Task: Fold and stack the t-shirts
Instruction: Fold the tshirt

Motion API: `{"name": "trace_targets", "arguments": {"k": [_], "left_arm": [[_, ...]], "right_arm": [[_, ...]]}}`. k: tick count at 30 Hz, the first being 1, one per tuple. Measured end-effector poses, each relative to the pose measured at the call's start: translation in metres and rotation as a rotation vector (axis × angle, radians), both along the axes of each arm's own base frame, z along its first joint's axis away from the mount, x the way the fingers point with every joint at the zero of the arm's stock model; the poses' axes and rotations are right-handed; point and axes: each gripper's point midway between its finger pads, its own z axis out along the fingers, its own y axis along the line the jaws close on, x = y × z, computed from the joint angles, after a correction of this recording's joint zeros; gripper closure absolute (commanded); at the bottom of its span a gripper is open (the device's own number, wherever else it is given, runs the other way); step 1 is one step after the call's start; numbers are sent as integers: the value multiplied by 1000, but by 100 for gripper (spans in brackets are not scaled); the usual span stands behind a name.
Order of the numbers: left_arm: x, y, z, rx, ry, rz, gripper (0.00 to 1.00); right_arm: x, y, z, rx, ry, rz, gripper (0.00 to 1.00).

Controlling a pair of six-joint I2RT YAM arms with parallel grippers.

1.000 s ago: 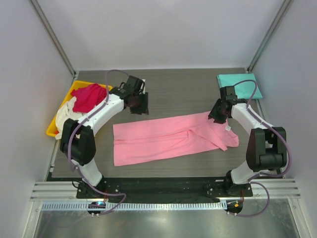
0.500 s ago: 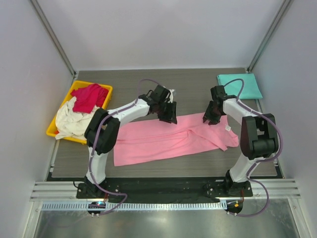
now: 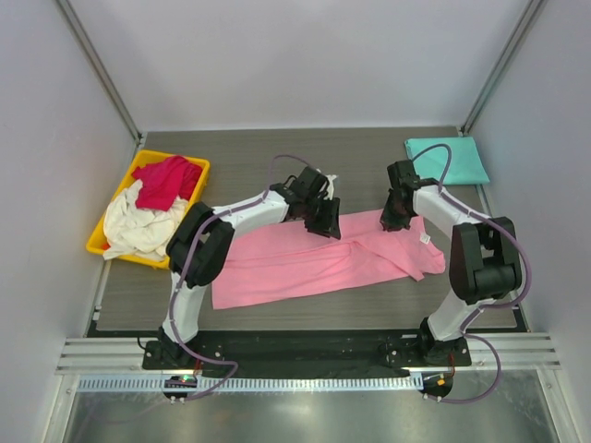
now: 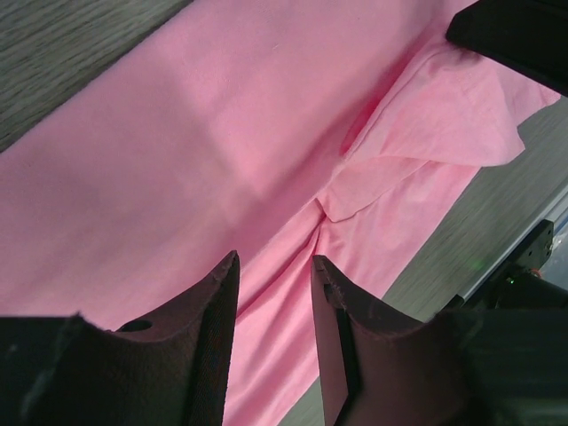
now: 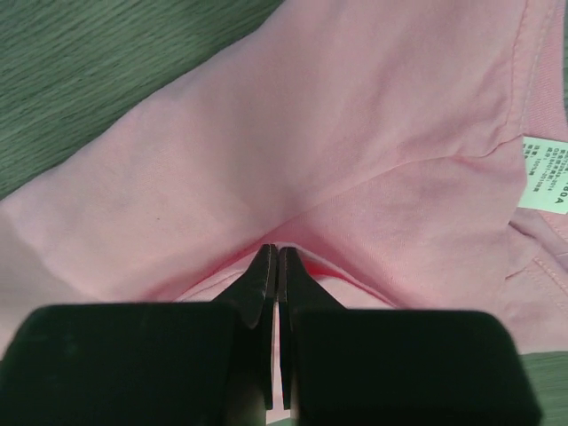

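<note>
The pink t-shirt lies folded into a long band across the table, with a sleeve flap at its right end. My left gripper hovers over the band's upper edge near the middle; in the left wrist view it is open, with only pink cloth below. My right gripper is at the shirt's upper right edge. The right wrist view shows it shut, pinching a fold of the pink cloth. A teal t-shirt lies folded at the back right. Red and cream t-shirts lie crumpled in the bin.
The yellow bin stands at the left edge of the table. A white care label shows at the pink shirt's collar. Both arms reach inward over the shirt, their grippers a short way apart. Frame posts rise at the back corners.
My left arm swung from beside the bin rightward to the pink shirt's upper edge. My right gripper shifted slightly left and closed on the cloth.
</note>
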Motion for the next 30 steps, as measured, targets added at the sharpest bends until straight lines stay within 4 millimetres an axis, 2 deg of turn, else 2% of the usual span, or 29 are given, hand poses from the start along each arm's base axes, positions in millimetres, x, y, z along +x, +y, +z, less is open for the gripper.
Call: {"name": "trace_targets", "arguments": {"k": [5,12,19,30], "left_arm": [[-3,-2,-14,16,20,-5,61],[-20,-1,-35,41,64,-9,59],[-22,-3,-36,24,63,-13,59],[-43,-14,-36,12,61,-41,59]], "right_arm": [[-1,4,4,-20,-10,103,99],[0,25,8,5,-41,281,99],[-1,47,10,-1,-67,414,99],[11,58,21,-56,-128,502,98]]}}
